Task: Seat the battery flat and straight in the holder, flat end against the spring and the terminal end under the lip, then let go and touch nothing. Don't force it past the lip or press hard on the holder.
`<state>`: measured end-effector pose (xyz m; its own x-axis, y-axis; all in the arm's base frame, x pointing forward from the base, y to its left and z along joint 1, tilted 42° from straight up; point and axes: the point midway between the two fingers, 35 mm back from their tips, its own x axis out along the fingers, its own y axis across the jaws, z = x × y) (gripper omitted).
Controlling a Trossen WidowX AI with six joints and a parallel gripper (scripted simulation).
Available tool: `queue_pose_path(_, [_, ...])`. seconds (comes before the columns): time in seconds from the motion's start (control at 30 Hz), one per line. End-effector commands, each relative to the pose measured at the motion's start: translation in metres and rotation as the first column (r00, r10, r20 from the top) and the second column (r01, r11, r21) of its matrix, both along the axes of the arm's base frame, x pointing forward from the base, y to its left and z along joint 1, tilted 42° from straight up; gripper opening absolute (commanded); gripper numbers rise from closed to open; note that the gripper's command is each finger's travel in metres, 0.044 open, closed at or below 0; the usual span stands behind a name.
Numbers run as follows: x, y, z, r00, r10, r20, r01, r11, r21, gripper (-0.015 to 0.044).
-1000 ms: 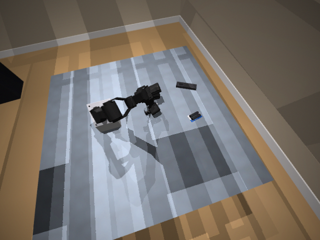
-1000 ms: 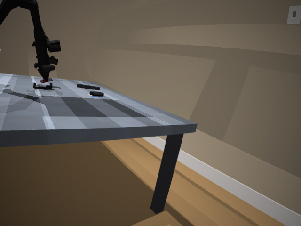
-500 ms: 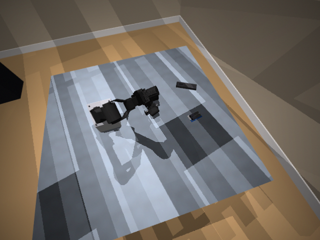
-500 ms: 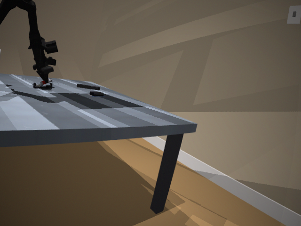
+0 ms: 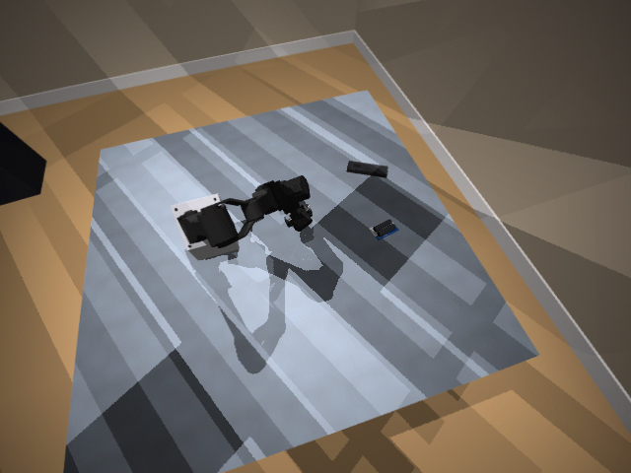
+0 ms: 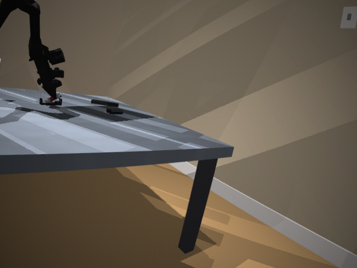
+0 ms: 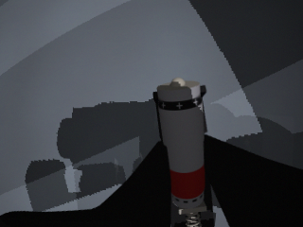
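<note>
The grey battery with a red band [image 6: 51, 99] [image 7: 186, 142] is tilted over the black holder [image 6: 50, 104]. Its red, flat end is low, beside the coil spring [image 7: 192, 218] in the wrist view; contact is unclear. Its terminal end is raised above the holder's other end, toward the right in the exterior view, and not under the lip. My gripper [image 6: 54, 96] [image 7: 182, 146] is shut on the battery's middle, just above the holder. The battery and the line of the holder look roughly aligned in the wrist view. The battery hides most of the holder floor there; the arm hides the holder in the top view.
A long black bar [image 5: 367, 168] [image 6: 104, 103] lies beyond the holder, away from the arm base. A small black ridged block with a blue edge [image 5: 384, 228] [image 6: 114, 110] lies near it. The arm's white base plate [image 5: 196, 203] is at the left in the top view.
</note>
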<state>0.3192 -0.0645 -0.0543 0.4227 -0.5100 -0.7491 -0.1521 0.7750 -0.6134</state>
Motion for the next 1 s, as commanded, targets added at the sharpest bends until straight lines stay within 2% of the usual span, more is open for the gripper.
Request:
queue_pose_path(0.0, [-0.003,-0.002,0.0,1.0,0.019,0.013,-0.019,1.0,0.004,0.0061])
queue_pose_path(0.97, [-0.023,-0.006,0.0,0.999,0.04,0.031,-0.04,0.999,0.004,0.0061])
